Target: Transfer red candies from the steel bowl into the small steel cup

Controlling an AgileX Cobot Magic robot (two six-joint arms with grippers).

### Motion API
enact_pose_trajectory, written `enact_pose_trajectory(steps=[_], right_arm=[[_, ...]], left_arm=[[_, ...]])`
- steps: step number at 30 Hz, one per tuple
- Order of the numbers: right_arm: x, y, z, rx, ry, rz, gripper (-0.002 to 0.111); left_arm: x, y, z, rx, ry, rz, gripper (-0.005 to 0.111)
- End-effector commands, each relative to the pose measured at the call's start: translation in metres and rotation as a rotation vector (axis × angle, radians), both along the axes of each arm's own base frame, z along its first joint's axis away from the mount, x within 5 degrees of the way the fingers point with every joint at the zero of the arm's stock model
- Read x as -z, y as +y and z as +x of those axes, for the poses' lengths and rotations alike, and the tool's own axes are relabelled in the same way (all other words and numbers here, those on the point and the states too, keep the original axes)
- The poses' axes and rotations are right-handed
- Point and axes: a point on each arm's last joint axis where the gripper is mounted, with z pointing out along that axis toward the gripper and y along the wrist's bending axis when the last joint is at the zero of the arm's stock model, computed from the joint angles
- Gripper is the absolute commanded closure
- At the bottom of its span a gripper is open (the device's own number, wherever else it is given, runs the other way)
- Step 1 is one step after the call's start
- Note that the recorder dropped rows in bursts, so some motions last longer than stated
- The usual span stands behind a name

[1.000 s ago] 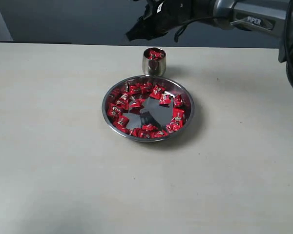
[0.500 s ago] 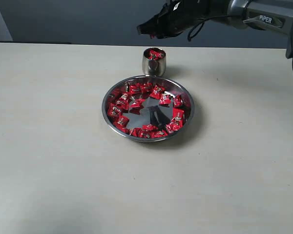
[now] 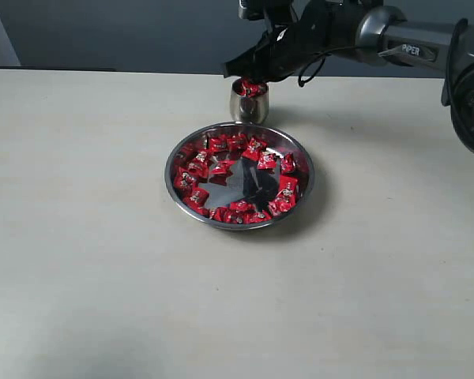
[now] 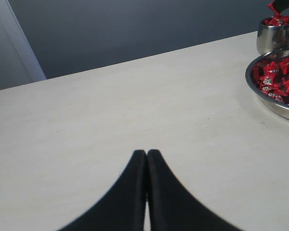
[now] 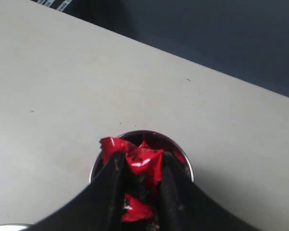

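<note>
The steel bowl [image 3: 249, 183] sits on the table [image 3: 87, 237], and it is the thing nearest to me. Lots of red candies [image 3: 221, 150] lie in it, mostly in a ring near the rim. The middle of the bowl is bare and shiny.

Just behind the bowl, on its far side, stands the small steel cup [image 3: 248, 106]. It is almost touching the bowl's rim. It stands straight up with its open mouth facing up. Some red wrappers already show at its top.

Right over the cup hangs my right gripper [image 5: 142, 159]. Its two fingers pinch one red candy [image 5: 111, 144] between them. In the right wrist view, the cup's round mouth lies straight under that candy. So I think the next move is simple: I open the fingers and the candy drops straight down. I do not need to go sideways first, as far as I can tell.

The cup looks quite full to me. The candy could land on the others and roll off, back toward the bowl or onto the table.

My left gripper [image 4: 147, 154] is well apart from the bowl. Its fingers are pressed together and hold nothing. The right arm is much nearer to the cup, so this job belongs to it.
</note>
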Motion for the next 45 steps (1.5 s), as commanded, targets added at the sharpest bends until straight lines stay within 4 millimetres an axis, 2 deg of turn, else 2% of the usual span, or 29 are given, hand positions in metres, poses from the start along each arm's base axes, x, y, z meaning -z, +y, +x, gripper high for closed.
enact_pose_trajectory(steps=[1,3,13,21,45], right_arm=[[-0.002,-0.002,0.001,0.003,-0.011,0.001,0.092],[-0.002,-0.002,0.001,0.002,-0.004,0.000,0.089],[0.000,-0.002,-0.001,-0.006,0.023,-0.007,0.089],[0.009,-0.001,-0.001,-0.009,0.049,-0.017,0.089],[0.011,-0.001,-0.004,-0.012,0.081,-0.014,0.089]], left_arm=[[-0.001,0.000,0.000,0.001,-0.012,-0.007,0.106],[-0.001,0.000,0.000,0.001,-0.012,-0.007,0.106],[-0.001,0.000,0.000,0.001,-0.012,-0.007,0.106],[-0.001,0.000,0.000,0.001,-0.012,-0.007,0.106],[-0.001,0.000,0.000,0.001,-0.012,-0.007,0.106]])
